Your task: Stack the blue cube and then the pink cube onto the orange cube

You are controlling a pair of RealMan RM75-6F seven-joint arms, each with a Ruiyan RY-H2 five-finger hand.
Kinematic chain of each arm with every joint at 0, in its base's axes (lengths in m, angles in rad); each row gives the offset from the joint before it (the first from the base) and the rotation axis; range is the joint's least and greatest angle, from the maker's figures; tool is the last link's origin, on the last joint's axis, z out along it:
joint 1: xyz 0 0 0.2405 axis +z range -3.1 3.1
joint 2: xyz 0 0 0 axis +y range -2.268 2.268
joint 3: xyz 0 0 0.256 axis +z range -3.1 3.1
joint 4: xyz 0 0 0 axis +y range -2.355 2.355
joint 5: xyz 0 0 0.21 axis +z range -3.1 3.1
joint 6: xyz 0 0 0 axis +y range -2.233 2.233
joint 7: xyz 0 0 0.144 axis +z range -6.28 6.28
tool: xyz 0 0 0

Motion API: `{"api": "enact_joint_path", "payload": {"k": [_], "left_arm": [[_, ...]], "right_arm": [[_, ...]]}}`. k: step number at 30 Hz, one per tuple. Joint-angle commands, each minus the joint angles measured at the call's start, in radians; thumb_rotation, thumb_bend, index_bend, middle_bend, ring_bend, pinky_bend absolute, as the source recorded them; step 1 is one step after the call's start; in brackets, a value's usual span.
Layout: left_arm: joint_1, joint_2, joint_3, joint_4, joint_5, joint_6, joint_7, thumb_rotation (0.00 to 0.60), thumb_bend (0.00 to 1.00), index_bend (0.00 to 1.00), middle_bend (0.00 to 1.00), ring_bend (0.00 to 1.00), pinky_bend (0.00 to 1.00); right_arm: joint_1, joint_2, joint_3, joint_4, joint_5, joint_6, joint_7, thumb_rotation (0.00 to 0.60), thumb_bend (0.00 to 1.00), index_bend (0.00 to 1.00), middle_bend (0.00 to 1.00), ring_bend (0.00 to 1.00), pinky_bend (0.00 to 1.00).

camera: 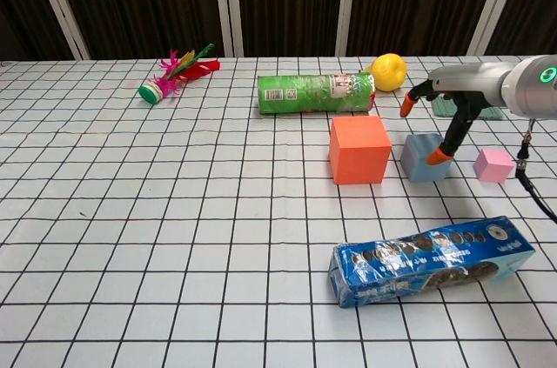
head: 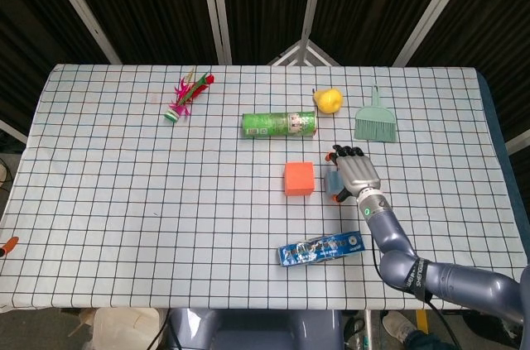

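The right hand (camera: pixel 452 103) is spread open over the blue cube (camera: pixel 424 157), holding nothing. Bare cloth (head: pixel 149 201) is seen from 7 to 10 o'clock. No label can be read.

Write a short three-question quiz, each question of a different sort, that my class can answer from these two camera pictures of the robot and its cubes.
1. True or false: the blue foam cube already sits on the orange foam cube.
2. Which lies nearest the robot? A) green cylindrical snack can B) blue biscuit packet C) yellow lemon
3. Fill in: the right hand is over the ___ cube, while the small pink cube stands beside it.

Key
1. False: both stand on the checked tablecloth, side by side.
2. B
3. blue
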Motion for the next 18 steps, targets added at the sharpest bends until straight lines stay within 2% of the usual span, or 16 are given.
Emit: {"api": "enact_joint_path", "payload": {"k": [1,10,18], "left_arm": [[-0.003,-0.002,0.001,0.000,0.000,-0.004,0.005,0.600,0.20,0.16,0.00,0.00,0.02],[-0.004,-0.006,0.004,-0.008,0.003,-0.001,0.022,0.600,0.20,0.16,0.00,0.00,0.02],[-0.001,-0.003,0.008,-0.012,0.010,0.003,0.021,0.600,0.20,0.16,0.00,0.00,0.02]], "right_arm": [[0.003,0.003,-0.008,0.012,0.009,0.000,0.008,0.600,0.24,0.23,0.08,0.08,0.06],[0.005,-0.009,-0.041,0.045,0.014,0.001,0.017,0.600,0.24,0.28,0.08,0.08,0.06],[0.014,-0.047,-0.043,0.076,0.003,-0.001,0.039,0.600,0.24,0.31,0.08,0.08,0.06]]}}
